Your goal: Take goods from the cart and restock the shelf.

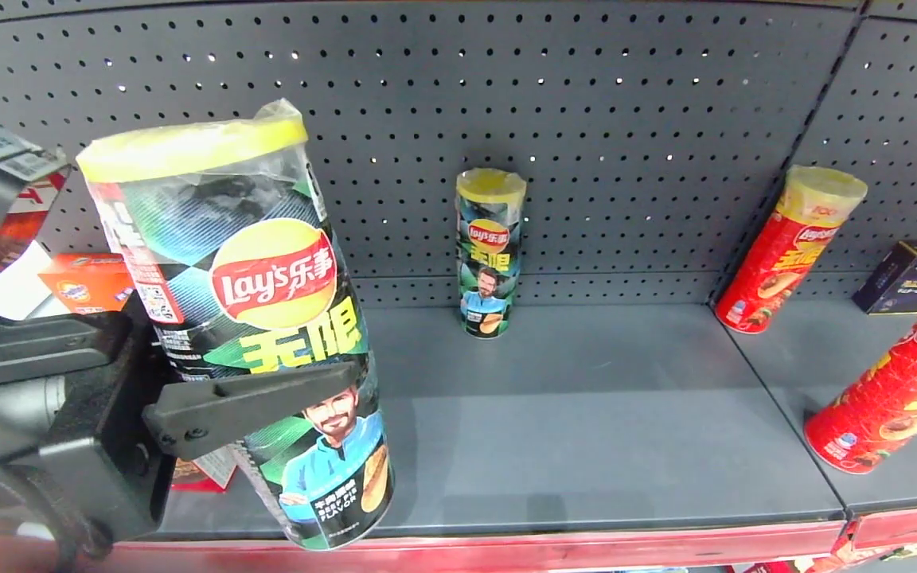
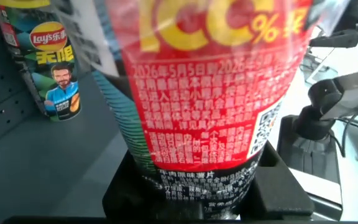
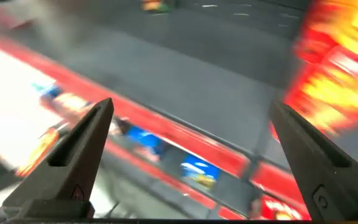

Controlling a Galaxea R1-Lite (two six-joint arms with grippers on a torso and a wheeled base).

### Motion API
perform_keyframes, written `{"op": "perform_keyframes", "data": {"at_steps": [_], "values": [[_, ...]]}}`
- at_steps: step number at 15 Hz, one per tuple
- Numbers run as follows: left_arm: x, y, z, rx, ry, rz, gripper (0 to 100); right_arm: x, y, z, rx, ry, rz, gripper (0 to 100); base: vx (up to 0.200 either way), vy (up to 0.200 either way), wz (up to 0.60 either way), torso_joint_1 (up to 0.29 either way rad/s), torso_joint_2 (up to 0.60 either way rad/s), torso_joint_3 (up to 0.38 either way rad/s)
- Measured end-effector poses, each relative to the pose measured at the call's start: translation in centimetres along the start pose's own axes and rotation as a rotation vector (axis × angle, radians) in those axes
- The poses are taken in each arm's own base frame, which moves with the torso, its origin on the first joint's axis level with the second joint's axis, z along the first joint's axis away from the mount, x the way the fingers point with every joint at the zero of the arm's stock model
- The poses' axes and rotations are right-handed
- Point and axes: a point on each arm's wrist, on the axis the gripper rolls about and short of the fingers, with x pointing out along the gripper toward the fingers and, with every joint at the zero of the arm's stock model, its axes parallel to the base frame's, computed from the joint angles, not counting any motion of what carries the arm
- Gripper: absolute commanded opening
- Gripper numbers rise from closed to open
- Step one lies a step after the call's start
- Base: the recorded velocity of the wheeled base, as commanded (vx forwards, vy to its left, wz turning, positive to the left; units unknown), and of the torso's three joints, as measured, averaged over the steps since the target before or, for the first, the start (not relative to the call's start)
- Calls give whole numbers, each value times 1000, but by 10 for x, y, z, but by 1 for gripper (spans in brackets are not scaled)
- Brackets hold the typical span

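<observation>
Head view: clamped in left claw (image 1: pixel 291 394), held can (image 1: pixel 228 270), long axis near upright, over shelf (image 1: pixel 586 430) front edge; standing can (image 1: pixel 489 255) deeper in, rightward.
Left wrist view: held can close; standing can beyond.
Right wrist view: right claw (image 3: pixel 197 155) spread, holding nothing, near red can (image 3: pixel 340 74).

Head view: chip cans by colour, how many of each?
Green-black cans: 2, the held can in the left tool and the standing can at the back of the shelf.
Red cans: 2, the rear red can and the front red can.
Total: 4
</observation>
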Motion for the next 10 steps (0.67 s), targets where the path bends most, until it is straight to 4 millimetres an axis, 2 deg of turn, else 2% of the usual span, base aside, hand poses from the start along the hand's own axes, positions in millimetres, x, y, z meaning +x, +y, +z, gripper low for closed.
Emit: {"op": "perform_keyframes", "data": {"at_steps": [5,10], "values": [[0,1,1,-12,-4,7,0,51,0,48,-16,56,298,100,0,0,0,0,0,0],[0,1,-1,-18,1,6,0,104,21,70,-22,101,329,100,0,0,0,0,0,0]]}}
